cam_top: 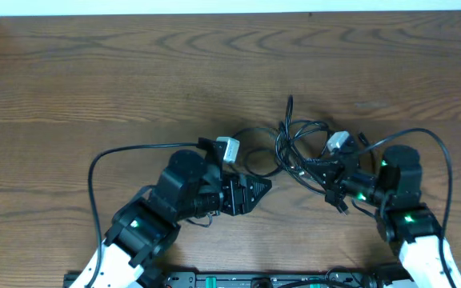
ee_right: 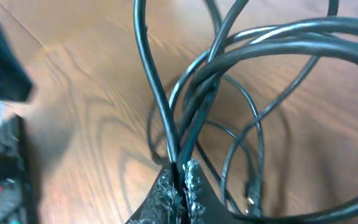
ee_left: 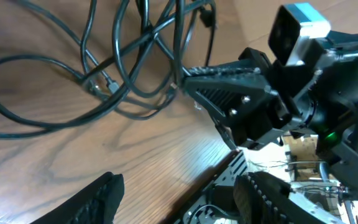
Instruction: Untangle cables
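Hanging in a loose tangle right of centre above the table [cam_top: 134, 80], the cables [cam_top: 298, 144] are seen as thin, glossy black cords, looped across one another, with small metal-tipped plug ends. Several strands are pinched between the closed fingers of the right gripper [ee_right: 182, 177]. The left gripper [cam_top: 261, 189] is held open and empty, just left of the tangle.

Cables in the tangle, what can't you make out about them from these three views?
Overhead: how many cables there are; thin strands overlap in the knot.
Right wrist: which cable the shut right jaws pinch; the strands blur close up and leave the top edge.
Left wrist: the type of the plug ends; too small.
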{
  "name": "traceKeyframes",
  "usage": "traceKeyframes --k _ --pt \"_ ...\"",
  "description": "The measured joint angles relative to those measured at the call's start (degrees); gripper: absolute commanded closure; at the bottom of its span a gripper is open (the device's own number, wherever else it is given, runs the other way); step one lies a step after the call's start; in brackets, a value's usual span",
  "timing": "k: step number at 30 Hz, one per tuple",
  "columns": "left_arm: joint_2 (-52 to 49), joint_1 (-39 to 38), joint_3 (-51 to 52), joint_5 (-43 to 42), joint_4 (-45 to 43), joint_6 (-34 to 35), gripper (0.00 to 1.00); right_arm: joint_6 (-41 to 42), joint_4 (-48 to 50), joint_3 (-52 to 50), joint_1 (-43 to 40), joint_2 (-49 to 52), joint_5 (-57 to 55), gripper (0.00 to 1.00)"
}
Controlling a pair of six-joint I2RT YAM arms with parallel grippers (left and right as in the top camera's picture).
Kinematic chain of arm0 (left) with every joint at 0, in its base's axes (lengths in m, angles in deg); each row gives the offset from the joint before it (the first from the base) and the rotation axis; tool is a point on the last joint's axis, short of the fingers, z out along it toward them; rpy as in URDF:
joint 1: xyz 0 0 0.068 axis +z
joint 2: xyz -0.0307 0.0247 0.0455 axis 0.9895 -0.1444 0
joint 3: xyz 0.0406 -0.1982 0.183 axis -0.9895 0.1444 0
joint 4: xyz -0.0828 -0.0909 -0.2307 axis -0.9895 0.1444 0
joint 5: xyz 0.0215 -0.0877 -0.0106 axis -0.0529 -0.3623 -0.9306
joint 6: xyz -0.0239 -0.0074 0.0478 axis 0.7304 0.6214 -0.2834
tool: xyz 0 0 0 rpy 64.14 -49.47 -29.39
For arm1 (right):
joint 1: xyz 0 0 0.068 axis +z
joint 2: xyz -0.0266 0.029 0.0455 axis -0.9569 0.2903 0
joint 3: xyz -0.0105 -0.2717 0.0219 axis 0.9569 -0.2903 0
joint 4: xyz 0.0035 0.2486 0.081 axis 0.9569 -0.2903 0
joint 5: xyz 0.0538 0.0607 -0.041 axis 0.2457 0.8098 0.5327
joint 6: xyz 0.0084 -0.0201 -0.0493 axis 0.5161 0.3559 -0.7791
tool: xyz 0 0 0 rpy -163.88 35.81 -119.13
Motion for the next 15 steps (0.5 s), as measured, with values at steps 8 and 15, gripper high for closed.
traceKeyframes --k 8,15 --pt "1.25 0.0 0.0 -0.09 -0.33 3.3 0.39 5.57 0.04 0.28 0.0 -9.22 5.16 0.99" --pt "1.25 0.0 0.0 -0.09 -3.28 8.2 0.39 6.84 -0.48 0.48 0.0 -12.41 7.85 0.99"
